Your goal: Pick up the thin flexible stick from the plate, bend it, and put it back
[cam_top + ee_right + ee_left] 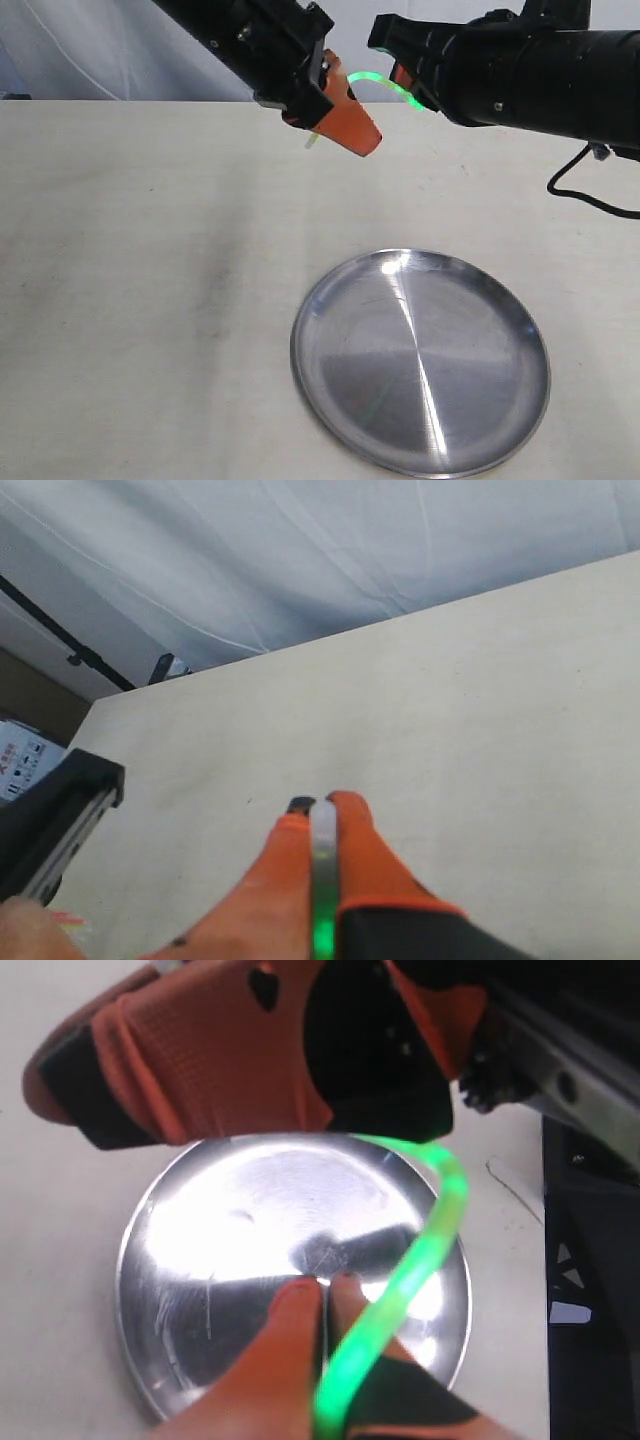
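Both grippers aloft at far side, above table (150,250). Left gripper (345,115) and right gripper (405,85) each pinch one end of the stick (372,80), arched between them. Plate (330,310) lies nearer, bare.

Lab-type setup, white backdrop sheet (300,570), bare tabletop (130,300)

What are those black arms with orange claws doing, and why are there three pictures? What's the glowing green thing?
Those are two robot arms. Each ends in an orange claw called a gripper, used like a hand. One picture comes from a camera watching the whole table; the other two come from small cameras on each arm's wrist.

The left gripper and right gripper each pinch one end of a thin, bendy yellow-green glowing stick. Between them, up in the air, the stick curves like an arch.

Below, on the pale table, lies a round shiny silver metal plate. Nothing is on it right now.
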Tool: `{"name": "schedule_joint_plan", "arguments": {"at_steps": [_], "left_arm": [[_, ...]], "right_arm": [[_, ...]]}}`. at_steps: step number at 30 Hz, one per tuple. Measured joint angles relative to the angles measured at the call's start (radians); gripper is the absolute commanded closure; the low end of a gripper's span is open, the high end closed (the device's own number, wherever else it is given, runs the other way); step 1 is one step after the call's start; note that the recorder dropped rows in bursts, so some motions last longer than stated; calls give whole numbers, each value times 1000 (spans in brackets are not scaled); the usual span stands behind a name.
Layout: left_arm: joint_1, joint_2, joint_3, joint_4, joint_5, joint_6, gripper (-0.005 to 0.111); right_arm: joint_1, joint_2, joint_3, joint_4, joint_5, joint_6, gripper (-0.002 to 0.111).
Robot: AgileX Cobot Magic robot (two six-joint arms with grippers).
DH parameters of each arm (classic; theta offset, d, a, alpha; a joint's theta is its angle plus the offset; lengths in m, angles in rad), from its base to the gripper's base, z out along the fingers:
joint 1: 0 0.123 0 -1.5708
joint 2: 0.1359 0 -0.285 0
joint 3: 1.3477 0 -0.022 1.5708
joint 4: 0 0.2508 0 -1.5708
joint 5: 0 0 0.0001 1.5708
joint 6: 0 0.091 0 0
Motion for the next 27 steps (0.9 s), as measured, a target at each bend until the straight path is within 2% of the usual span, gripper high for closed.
{"name": "schedule_joint_plan", "arguments": {"at_steps": [7, 12, 27], "left_arm": [[0, 25, 40, -49, 8, 23, 107], [0, 46, 78, -139, 12, 105, 107], [14, 48, 84, -295, 14, 175, 107]], "right_arm": [[0, 0, 2, 45, -6, 0, 109], [0, 0, 2, 76, -14, 3, 109], [0, 0, 2, 230, -24, 13, 109]]}}
